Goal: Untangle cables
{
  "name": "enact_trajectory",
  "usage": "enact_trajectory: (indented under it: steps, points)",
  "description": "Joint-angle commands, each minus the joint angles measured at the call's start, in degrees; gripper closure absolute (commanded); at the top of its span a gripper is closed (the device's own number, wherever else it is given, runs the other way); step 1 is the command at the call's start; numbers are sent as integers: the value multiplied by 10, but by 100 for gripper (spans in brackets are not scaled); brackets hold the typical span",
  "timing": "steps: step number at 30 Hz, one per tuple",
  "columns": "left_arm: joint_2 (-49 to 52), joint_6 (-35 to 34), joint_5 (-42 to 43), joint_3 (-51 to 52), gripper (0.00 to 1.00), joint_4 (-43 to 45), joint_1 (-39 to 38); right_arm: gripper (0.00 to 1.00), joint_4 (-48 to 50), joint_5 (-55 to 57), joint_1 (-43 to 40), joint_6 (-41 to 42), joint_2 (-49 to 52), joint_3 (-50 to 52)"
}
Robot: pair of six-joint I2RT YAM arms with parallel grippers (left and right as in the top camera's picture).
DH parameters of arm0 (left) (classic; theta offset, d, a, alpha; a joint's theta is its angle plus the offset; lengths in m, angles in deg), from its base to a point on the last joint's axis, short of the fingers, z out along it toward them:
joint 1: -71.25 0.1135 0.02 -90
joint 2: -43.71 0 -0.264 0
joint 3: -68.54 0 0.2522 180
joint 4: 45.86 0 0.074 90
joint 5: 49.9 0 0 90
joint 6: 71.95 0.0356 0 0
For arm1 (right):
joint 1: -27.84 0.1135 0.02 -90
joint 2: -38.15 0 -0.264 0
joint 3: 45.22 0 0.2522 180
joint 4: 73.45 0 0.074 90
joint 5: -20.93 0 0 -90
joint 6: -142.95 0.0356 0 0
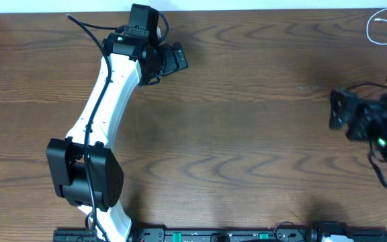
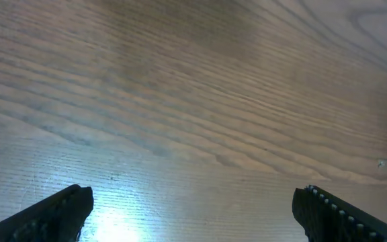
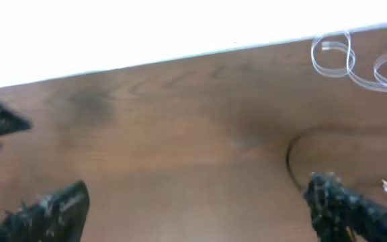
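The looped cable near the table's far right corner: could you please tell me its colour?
The cable is white; the right wrist view shows it best.

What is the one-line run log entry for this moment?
left tool: open, empty | right tool: open, empty | white cable: loosely looped, apart from both tools

Beyond one finger of the right gripper, a thin white looped cord was blurred and ran off the view's edge. A thin dark curved line just beside that finger was lost against it; whether loose cord or arm wire could not be told.
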State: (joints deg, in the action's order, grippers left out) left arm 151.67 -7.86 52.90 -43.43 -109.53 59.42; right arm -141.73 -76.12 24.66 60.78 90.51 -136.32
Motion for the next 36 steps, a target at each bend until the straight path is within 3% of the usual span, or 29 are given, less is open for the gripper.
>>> enact_trajectory:
  steps: [1, 9, 17, 26, 36]
  points:
    - [4, -3, -4, 3, 1, -1, 0, 1, 112, 11, 3, -61, -71, 131]
    - [4, -3, -4, 3, 0, -1, 0, 1, 392, 12, -4, -88, -265, 452]
    - [4, -3, -4, 3, 1, -1, 0, 1, 529, 8, -8, -87, -442, 704]
    - [4, -3, -4, 3, 1, -1, 0, 1, 522, 34, -8, -85, -512, 770]
    - [4, -3, -4, 3, 1, -1, 0, 1, 504, 37, -3, -85, -513, 770]
